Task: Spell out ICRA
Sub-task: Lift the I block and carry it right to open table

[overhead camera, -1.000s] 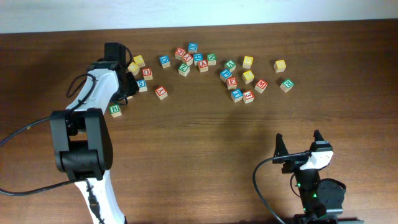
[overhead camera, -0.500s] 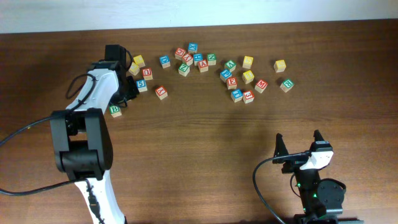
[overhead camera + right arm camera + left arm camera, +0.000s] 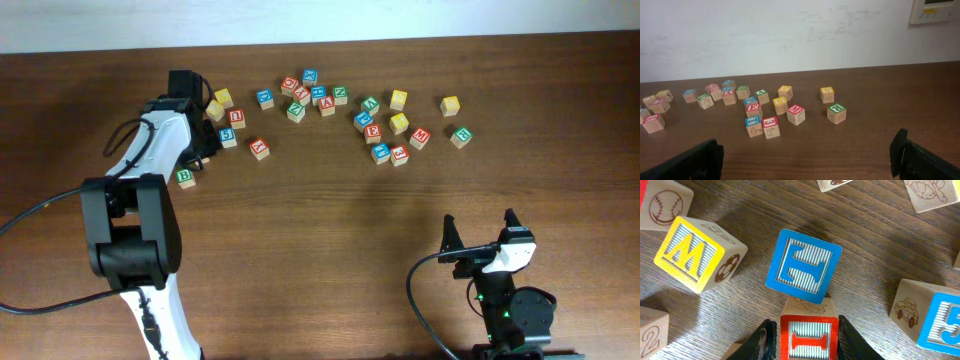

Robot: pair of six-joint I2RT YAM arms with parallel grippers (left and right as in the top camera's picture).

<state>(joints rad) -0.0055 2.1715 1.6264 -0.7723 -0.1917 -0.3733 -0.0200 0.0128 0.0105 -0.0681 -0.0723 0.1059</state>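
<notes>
The left end effector [image 3: 806,336] is down among the left-hand cluster of letter cubes on the wooden worktop [image 3: 330,220], with its two dark fingers [image 3: 764,341] closing on opposite sides of the red I cube [image 3: 807,341], but it is not yet clamped on that cube. In the left wrist view a blue cube [image 3: 803,265] lies just beyond the red I cube and looks to be touching its far edge, a yellow M cube [image 3: 695,255] sits to the left, and a blue 5 cube [image 3: 940,322] sits to the right. From overhead the left end effector [image 3: 207,135] hides the red I cube. The green R cube [image 3: 836,112] stands at the right end of the scattered cubes [image 3: 461,135]; the other letters are too small to read with confidence. The right end effector [image 3: 479,231] hangs near the front of the worktop, well apart from every cube, its fingers spread wide with nothing between them.
</notes>
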